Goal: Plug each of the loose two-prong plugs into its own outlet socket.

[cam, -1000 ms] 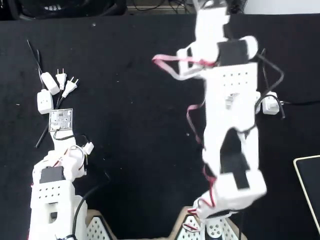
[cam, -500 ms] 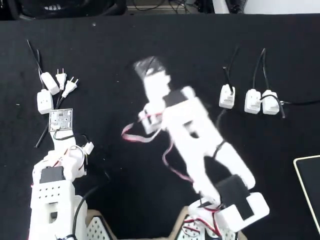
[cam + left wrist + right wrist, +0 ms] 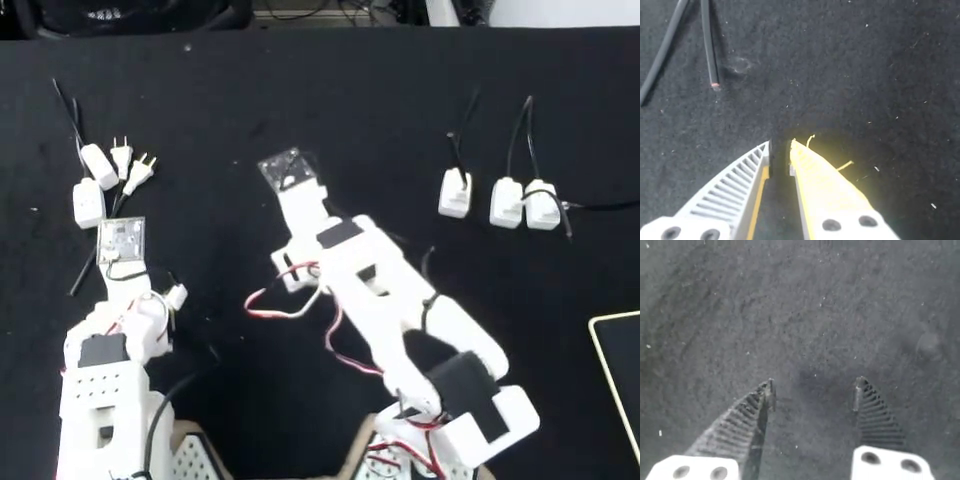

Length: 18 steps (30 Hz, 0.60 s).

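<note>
Two loose two-prong plugs (image 3: pixel 131 164) lie at the table's far left, prongs pointing away, beside two white outlet sockets (image 3: pixel 93 185). Three more white socket blocks (image 3: pixel 500 200) with black cords sit at the far right. My left gripper (image 3: pixel 121 240) rests just short of the left sockets; in the left wrist view its tips (image 3: pixel 780 146) are shut with nothing held, above black cloth. My right gripper (image 3: pixel 290 168) lies stretched over the table's middle, between the two groups. Its fingers (image 3: pixel 762 400) stand open and empty in the right wrist view.
Black cloth (image 3: pixel 300 90) covers the whole table. Two black cable ends (image 3: pixel 707 45) lie ahead of the left gripper. A dark flat slab with a pale rim (image 3: pixel 612 370) sits at the right edge. Red and white wires hang off the right arm (image 3: pixel 290 300).
The right arm has swung from the far right side down and leftward to the table's middle. The left arm has stayed put.
</note>
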Each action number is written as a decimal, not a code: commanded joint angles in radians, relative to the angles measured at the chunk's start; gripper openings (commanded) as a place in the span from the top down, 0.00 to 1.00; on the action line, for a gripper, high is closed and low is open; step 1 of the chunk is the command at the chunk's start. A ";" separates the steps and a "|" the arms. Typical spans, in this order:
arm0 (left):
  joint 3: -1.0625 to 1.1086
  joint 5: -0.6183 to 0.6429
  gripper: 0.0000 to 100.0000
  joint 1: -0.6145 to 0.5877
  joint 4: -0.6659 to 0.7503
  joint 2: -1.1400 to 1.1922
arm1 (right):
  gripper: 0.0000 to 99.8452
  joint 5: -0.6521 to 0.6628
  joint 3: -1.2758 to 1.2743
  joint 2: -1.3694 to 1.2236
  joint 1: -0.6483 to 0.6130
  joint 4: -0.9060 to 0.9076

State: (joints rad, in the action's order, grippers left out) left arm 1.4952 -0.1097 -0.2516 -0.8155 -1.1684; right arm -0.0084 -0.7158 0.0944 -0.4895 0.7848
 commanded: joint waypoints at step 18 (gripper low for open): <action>-0.386 -0.196 0.73 -0.311 -0.143 0.000 | 0.77 0.008 -0.119 0.054 0.006 -0.158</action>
State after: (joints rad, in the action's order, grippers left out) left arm 1.2697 -0.2309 -0.4710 -0.9352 -1.1684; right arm -0.0084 -0.7971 0.0944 -0.4895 0.7158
